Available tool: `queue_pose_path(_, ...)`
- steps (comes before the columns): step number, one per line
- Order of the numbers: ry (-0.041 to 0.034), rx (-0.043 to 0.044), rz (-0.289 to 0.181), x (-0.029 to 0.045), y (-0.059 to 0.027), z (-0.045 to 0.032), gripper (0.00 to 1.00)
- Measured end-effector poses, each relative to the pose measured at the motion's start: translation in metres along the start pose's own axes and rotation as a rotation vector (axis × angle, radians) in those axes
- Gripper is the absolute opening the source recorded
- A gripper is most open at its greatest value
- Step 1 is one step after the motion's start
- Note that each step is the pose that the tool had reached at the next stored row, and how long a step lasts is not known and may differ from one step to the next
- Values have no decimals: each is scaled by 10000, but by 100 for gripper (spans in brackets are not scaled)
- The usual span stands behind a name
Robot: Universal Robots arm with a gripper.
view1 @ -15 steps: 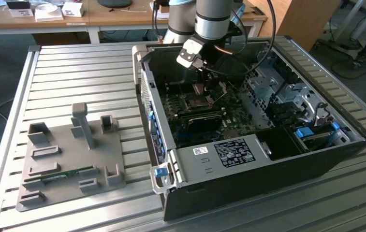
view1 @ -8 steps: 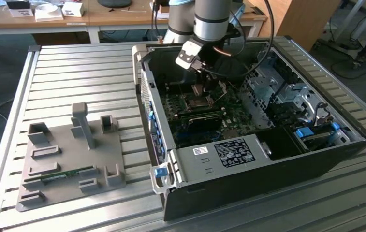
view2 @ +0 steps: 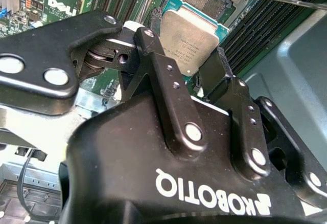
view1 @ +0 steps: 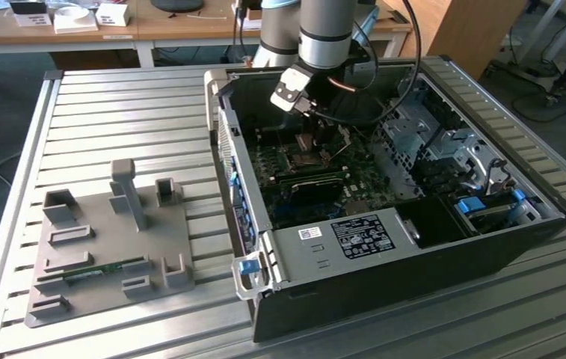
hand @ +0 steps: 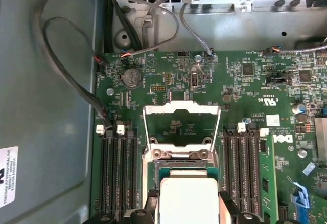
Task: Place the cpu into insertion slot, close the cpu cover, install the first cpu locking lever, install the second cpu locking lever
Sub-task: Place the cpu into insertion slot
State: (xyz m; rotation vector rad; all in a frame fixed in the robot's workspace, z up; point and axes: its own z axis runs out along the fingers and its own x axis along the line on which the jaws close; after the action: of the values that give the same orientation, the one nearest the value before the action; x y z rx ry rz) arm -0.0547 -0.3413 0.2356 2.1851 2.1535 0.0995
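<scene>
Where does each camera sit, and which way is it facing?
Exterior view: off the arm, above, looking down into the open computer case; the arm reaches in.
First wrist view: on the wrist, facing the motherboard and raised cpu cover.
Second wrist view: behind the gripper, looking along its fingers.
Shared: both wrist views show the gripper holding the cpu.
</scene>
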Motion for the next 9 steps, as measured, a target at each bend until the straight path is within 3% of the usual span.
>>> queue_pose_path(9,6,1,1,2,-4,33,54)
